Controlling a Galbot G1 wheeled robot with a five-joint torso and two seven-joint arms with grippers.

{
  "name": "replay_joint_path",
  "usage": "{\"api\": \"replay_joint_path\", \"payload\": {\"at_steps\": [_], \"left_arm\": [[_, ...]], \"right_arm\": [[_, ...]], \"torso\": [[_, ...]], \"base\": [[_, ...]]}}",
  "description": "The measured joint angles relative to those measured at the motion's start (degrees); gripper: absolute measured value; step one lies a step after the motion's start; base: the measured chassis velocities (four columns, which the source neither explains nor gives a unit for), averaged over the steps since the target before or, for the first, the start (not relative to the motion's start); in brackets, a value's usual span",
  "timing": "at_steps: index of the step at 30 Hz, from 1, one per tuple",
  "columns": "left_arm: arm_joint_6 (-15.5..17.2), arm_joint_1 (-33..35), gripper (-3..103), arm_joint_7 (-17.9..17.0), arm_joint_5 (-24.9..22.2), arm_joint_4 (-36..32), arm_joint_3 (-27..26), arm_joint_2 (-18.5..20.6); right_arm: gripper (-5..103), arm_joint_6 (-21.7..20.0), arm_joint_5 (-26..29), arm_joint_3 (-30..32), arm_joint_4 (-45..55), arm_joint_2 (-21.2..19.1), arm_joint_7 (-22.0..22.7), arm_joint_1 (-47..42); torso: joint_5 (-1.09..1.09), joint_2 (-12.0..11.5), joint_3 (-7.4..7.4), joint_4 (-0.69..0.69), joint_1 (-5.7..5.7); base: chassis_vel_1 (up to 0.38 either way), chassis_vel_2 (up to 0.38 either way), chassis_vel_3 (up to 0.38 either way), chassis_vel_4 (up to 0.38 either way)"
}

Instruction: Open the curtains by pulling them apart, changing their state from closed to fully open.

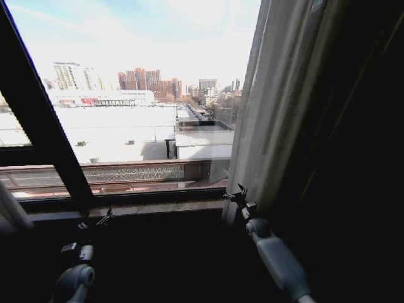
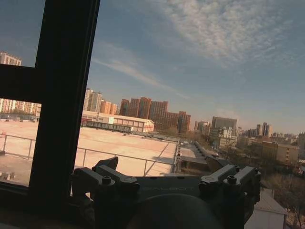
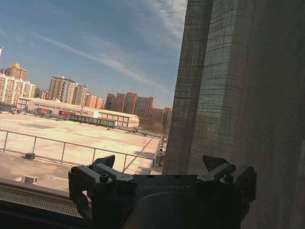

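Right claw (image 1: 235,195) raised near window sill, fingers spread open, gripping nothing. Curtain (image 1: 271,120) bunched just beside and right of it, edge in front of open fingers in right wrist view; touching or not, cannot tell. Left claw (image 1: 101,219) low, fingers open, empty, black window frame (image 1: 44,126) just beyond it.

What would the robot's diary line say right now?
sheer greyish-beige pleated curtain: bunched right of black window frame bar | right gripper: open, at curtain's inner edge | left gripper: open, low by sill
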Motion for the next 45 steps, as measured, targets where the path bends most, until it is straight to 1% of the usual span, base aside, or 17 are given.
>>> {"api": "replay_joint_path", "payload": {"at_steps": [7, 9, 10, 11, 13, 15, 18, 20, 21, 24, 26, 30, 31, 34, 37, 41, 45], "left_arm": [[0.0, -0.01, 100, 0.0, 0.0, 0.0, 0.0, 0.0], [0.0, -0.01, 100, 0.0, 0.0, 0.0, 0.0, 0.0], [0.0, -0.01, 100, 0.0, 0.0, 0.0, 0.0, 0.01], [0.0, -0.01, 100, 0.0, 0.0, 0.0, 0.0, 0.01], [0.0, 0.0, 100, 0.0, 0.0, 0.0, 0.0, 0.0], [0.0, 0.0, 100, 0.0, 0.0, 0.0, 0.0, 0.0], [0.0, 0.0, 100, 0.0, 0.0, 0.0, 0.0, 0.0], [0.0, 0.0, 100, -0.01, 0.0, 0.0, 0.0, 0.0], [0.0, 0.01, 100, -0.01, 0.0, 0.0, 0.0, 0.0], [0.0, 0.0, 100, -0.01, 0.0, 0.0, 0.0, 0.0], [0.0, 0.01, 100, -0.01, 0.0, 0.0, 0.0, 0.0], [0.0, -0.01, 100, 0.0, 0.0, 0.0, 0.0, 0.0], [0.0, 0.0, 100, 0.0, 0.0, 0.0, 0.0, 0.0], [0.0, 0.0, 100, -0.01, 0.0, 0.0, 0.0, 0.0], [0.0, 0.0, 100, -0.01, 0.0, 0.0, -0.01, 0.0], [0.0, 0.0, 100, -0.01, 0.0, 0.0, -0.01, 0.0], [0.0, 0.0, 100, -0.01, 0.0, 0.0, 0.0, 0.0]], "right_arm": [[100, 0.79, -1.28, -0.09, 0.1, 0.02, 0.2, 0.18], [100, 0.83, -1.28, -0.04, 0.09, -0.01, -0.66, 0.26], [100, 0.73, -0.89, 0.22, 0.05, -0.15, -2.59, 0.23], [100, 0.73, -0.89, 0.22, 0.05, -0.15, -2.59, 0.23], [100, 0.3, -0.51, 0.73, 0.03, -0.37, -5.08, 0.03], [100, 0.14, -0.15, 1.08, 0.01, -0.46, -6.21, -0.12], [100, 0.12, -0.09, 1.16, -0.09, -0.48, -6.03, -0.15], [100, 0.18, -0.47, 1.03, -0.29, -0.48, -4.28, -0.11], [100, 0.57, -0.67, 0.79, -0.5, -0.45, -2.52, 0.0], [100, 1.01, -0.79, 0.74, -0.61, -0.42, -0.92, 0.13], [100, 1.16, -1.0, 0.97, -0.66, -0.57, -0.59, 0.02], [100, 1.25, -1.46, 1.81, -0.87, -0.73, -0.4, -0.23], [100, 1.74, -1.27, 3.57, -0.1, -1.33, -0.74, -2.02], [100, 2.13, -1.06, 4.5, 0.66, -1.99, -0.94, -3.73], [100, 2.56, -1.31, 5.5, 0.96, -2.7, -1.57, -5.53], [100, 2.65, -1.66, 5.86, 0.62, -2.87, -1.64, -5.63], [100, 2.45, -2.09, 5.4, -0.41, -2.45, -1.21, -3.79]], "torso": [[0.0, -0.01, 0.02, -0.01, 0.04], [0.0, -0.02, 0.02, -0.01, 0.05], [0.0, -0.02, 0.02, 0.0, 0.04], [0.0, -0.02, 0.02, 0.0, 0.04], [0.0, -0.01, 0.02, 0.0, 0.04], [0.0, 0.0, 0.0, 0.0, 0.0], [0.0, 0.01, -0.01, 0.0, -0.02], [0.0, 0.01, -0.01, 0.0, -0.02], [-0.01, 0.01, -0.01, 0.0, -0.02], [-0.02, 0.01, -0.01, 0.0, -0.02], [0.01, 0.0, 0.02, -0.01, 0.03], [0.02, -0.02, 0.03, -0.03, 0.08], [-0.01, -0.01, 0.01, 0.01, 0.04], [-0.02, 0.0, -0.01, 0.01, -0.02], [0.0, 0.01, -0.01, -0.02, -0.03], [0.01, 0.01, 0.0, -0.02, -0.01], [0.0, 0.0, 0.01, 0.0, 0.03]], "base": [[-0.096, 0.065, 0.079, -0.076], [-0.051, 0.065, 0.058, -0.052], [0.0, 0.0, 0.0, 0.0], [0.0, 0.0, 0.0, 0.0], [0.0, 0.0, 0.0, 0.0], [0.0, 0.0, 0.0, 0.0], [-0.017, -0.002, 0.007, -0.001], [-0.052, 0.0, 0.077, 0.006], [-0.11, 0.007, 0.116, -0.016], [-0.127, 0.023, 0.13, -0.017], [-0.144, 0.049, 0.147, -0.023], [-0.11, 0.024, 0.094, -0.019], [0.0, 0.0, 0.0, 0.0], [0.0, 0.0, 0.0, 0.0], [0.0, 0.0, 0.0, 0.0], [0.0, 0.0, 0.0, 0.0], [0.0, 0.0, 0.0, 0.0]]}}
